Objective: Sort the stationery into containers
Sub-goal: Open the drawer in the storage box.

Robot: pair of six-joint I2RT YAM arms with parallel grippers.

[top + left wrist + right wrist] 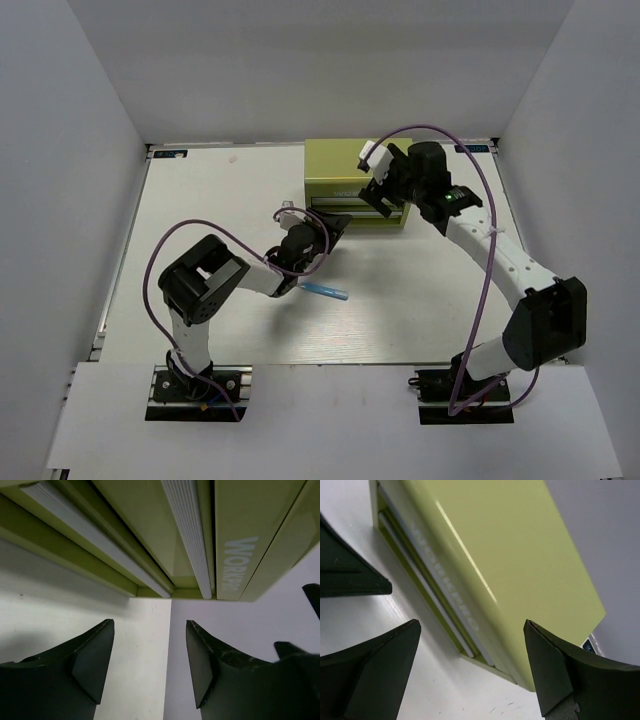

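White walls enclose a white table (200, 220) on three sides.

**Top external view.** An olive-green metal box (335, 160) with two front drawers stands at the far edge of the table, right of centre. Its drawer front faces the near edge. The left gripper (338, 228) sits just in front of the box's left front corner. The right gripper (378, 197) is at the right half of the drawer front. Whether either one touches the box cannot be told from this view. One light blue marker-like stick (325, 291) lies flat near the middle of the table. It is just beside the left arm's wrist and well apart from the box.

**Left wrist view.** The left gripper (149, 630) has its jaws apart with nothing between them, and bare table shows through the gap. The black fingers (92, 665) point toward the box (250, 510), which fills the upper part of the view. A ribbed pale drawer handle (187, 535) and white lettering (239, 562) are visible on the box front.

**Right wrist view.** The right gripper (472, 625) has its jaws spread wide and holds nothing. The box (510, 545) lies beyond the fingertips, and a lower corner of its drawer front shows in the gap.
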